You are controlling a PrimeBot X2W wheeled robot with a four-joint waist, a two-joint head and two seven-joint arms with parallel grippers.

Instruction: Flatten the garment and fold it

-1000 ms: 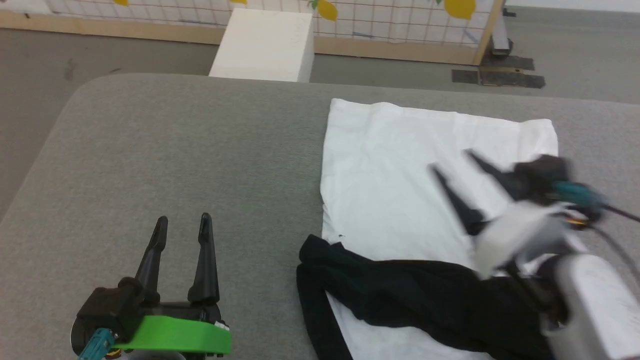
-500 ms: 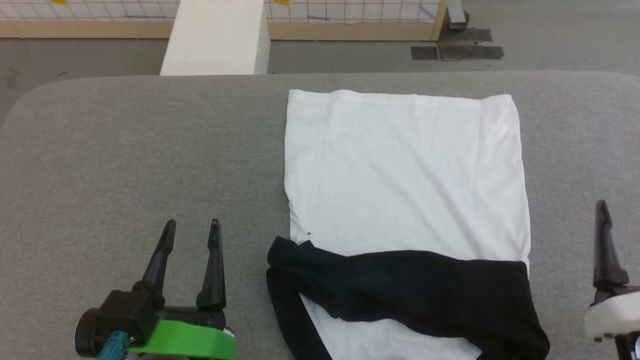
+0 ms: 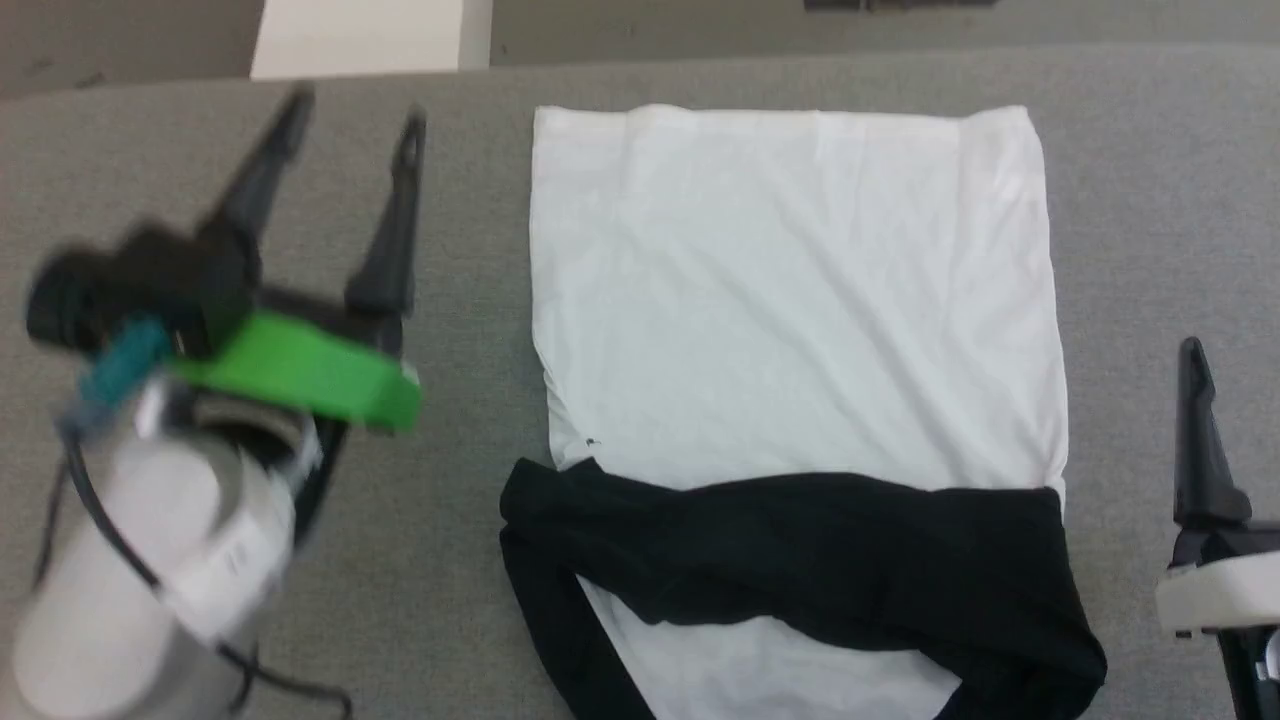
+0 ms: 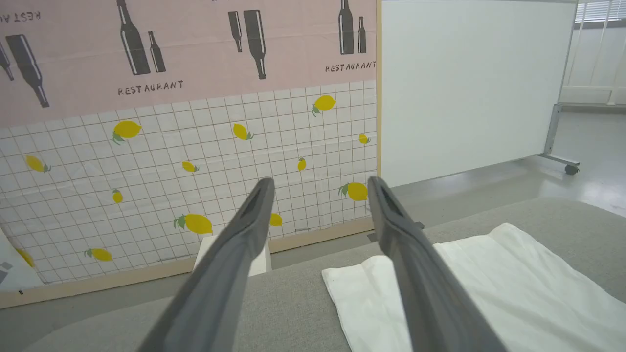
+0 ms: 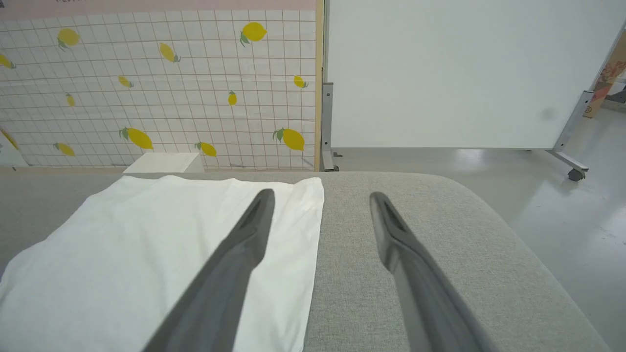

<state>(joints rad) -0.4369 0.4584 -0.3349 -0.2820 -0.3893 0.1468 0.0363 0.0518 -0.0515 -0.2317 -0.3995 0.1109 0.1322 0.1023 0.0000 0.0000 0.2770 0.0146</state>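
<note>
The garment (image 3: 790,290) lies flat on the grey table (image 3: 1150,200) as a plain white rectangle. Its black sleeves (image 3: 800,560) are laid across its near end. My left gripper (image 3: 352,115) hangs blurred above the table, left of the garment, open with nothing between its fingers. In the left wrist view the left gripper (image 4: 320,181) points past the garment's (image 4: 464,278) far left corner. My right gripper (image 5: 320,195) is open and empty to the right of the garment. One of its fingers (image 3: 1200,440) shows at the lower right of the head view.
A white box (image 3: 360,35) stands on the floor just beyond the table's far edge. Behind it are a lemon-patterned wall panel (image 4: 146,161) and a wheeled whiteboard (image 4: 469,88). The table's rounded far right corner (image 5: 464,195) drops to grey floor.
The head camera has tilted down. My left gripper has risen and gone forward toward the far edge. My right gripper has withdrawn from over the garment to its right side. The garment lies as before.
</note>
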